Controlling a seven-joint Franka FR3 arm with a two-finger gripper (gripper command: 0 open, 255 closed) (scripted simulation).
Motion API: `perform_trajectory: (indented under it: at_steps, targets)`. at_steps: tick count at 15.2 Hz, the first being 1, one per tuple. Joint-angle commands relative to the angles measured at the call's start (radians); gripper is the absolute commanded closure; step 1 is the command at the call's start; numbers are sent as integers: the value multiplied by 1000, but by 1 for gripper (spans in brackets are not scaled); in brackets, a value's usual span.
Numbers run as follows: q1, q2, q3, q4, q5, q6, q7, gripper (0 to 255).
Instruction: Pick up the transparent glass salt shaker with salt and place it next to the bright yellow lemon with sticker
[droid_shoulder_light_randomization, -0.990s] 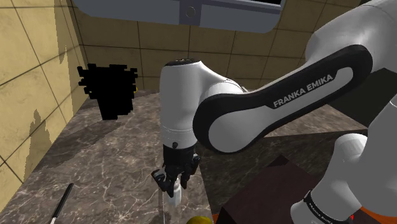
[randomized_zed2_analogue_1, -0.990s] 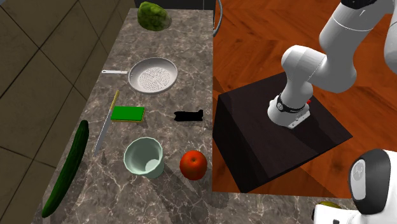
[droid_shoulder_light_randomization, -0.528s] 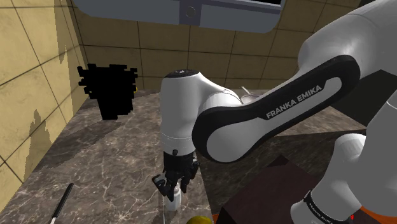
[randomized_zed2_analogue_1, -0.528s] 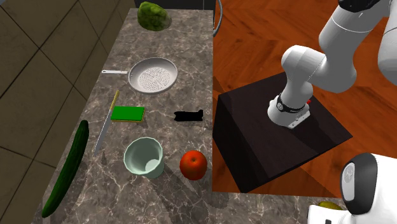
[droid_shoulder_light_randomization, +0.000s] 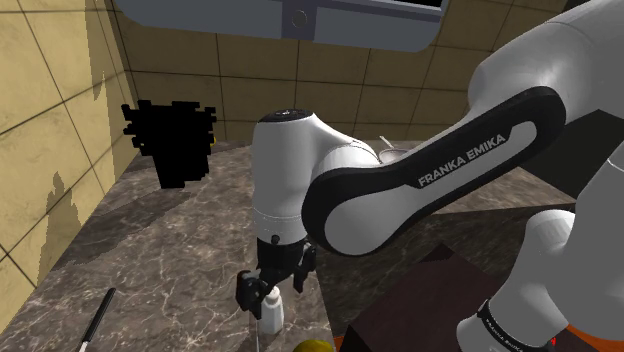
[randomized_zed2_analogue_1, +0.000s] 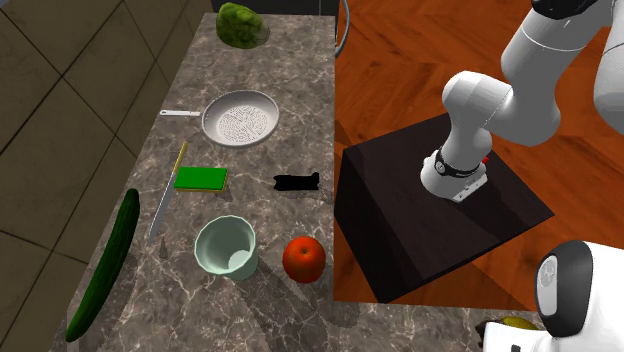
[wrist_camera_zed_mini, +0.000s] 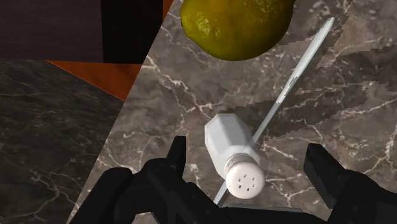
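The salt shaker (droid_shoulder_light_randomization: 272, 313) is a pale, clear bottle with a white perforated cap, standing upright on the dark marble counter (droid_shoulder_light_randomization: 170, 260). My gripper (droid_shoulder_light_randomization: 272, 291) hangs straight over it, open, one finger on each side. In the wrist view the shaker (wrist_camera_zed_mini: 230, 151) stands between the black fingers (wrist_camera_zed_mini: 179, 156) without touching either, nearer one than the other. The yellow lemon (wrist_camera_zed_mini: 236, 24) lies a short way past the shaker, close to the counter's edge. The lemon (droid_shoulder_light_randomization: 312, 346) sits just beside the shaker in the shoulder view, and a sliver of the lemon (randomized_zed2_analogue_1: 516, 323) peeks out by the arm.
A thin pale utensil (wrist_camera_zed_mini: 298, 71) lies on the counter beside and under the shaker. A black stick (droid_shoulder_light_randomization: 98, 315) lies at the shoulder view's lower left. Further along the counter are a tomato (randomized_zed2_analogue_1: 303, 259), a bowl (randomized_zed2_analogue_1: 226, 248), a cucumber (randomized_zed2_analogue_1: 104, 263) and a pan (randomized_zed2_analogue_1: 240, 118). The dark stand (randomized_zed2_analogue_1: 430, 215) adjoins the counter edge.
The gripper came down with the shaker clasped, then its fingers spread apart and let go. The shaker now stands free on the counter by the lemon.
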Motion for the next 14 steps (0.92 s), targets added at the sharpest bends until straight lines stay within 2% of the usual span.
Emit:
perform_trajectory:
  at_steps: [1,2,6,14]
  targets:
    - [0,0,0,0,0,0,0,0]
    - [0,0,0,0,0,0,0,0]
    - [-12,-57,-10,71,14,-127,-13,0]
    - [-12,-57,-10,71,14,-127,-13,0]
